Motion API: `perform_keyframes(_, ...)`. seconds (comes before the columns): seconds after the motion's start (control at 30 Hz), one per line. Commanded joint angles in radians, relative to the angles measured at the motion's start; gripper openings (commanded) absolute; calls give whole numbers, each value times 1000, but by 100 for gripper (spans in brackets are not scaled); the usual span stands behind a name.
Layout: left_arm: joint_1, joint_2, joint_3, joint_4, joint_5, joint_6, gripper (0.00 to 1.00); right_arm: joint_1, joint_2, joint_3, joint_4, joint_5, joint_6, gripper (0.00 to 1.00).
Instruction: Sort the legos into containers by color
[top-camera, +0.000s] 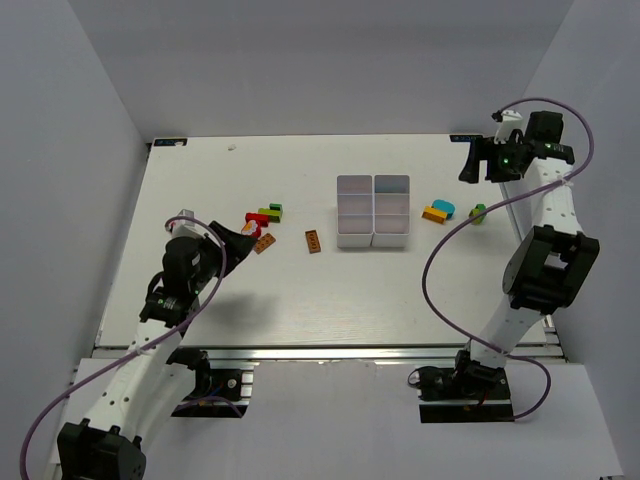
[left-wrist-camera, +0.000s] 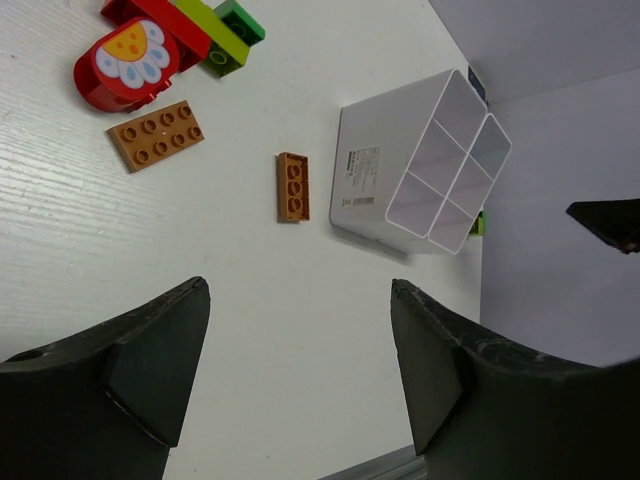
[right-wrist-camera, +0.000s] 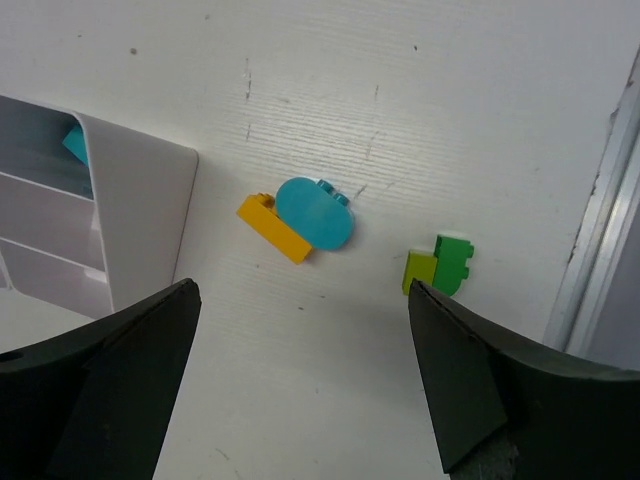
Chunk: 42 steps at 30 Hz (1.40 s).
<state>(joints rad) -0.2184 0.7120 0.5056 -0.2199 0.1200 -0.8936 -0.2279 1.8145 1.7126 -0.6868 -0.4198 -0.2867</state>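
One white plastic six-compartment tray (top-camera: 373, 241) on a white table (top-camera: 250, 310), two grippers, eleven small studded bricks.

The left gripper (left-wrist-camera: 300, 300) and the right gripper (right-wrist-camera: 300, 300) both stand spread, with nothing between the fingers. Ahead of the left gripper, left of the tray, lie six: a red rounded piece (left-wrist-camera: 125, 65), a red brick, a yellow-green brick (left-wrist-camera: 205, 25), a green brick (left-wrist-camera: 240, 20), a wide brown plate (left-wrist-camera: 157, 135) and a narrow brown plate (left-wrist-camera: 293, 187). Ahead of the right gripper lie four: an orange brick (right-wrist-camera: 272, 228) touching a teal rounded piece (right-wrist-camera: 313, 213), and a yellow-green piece (right-wrist-camera: 418, 270) touching a green piece (right-wrist-camera: 455, 262). A small teal piece (right-wrist-camera: 72, 142) sits in an end compartment.
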Motion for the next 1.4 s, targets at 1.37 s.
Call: perform_keyframes(1.37, -114, 504, 326, 212, 147, 90, 79, 163, 275, 204, -195, 171, -157, 75)
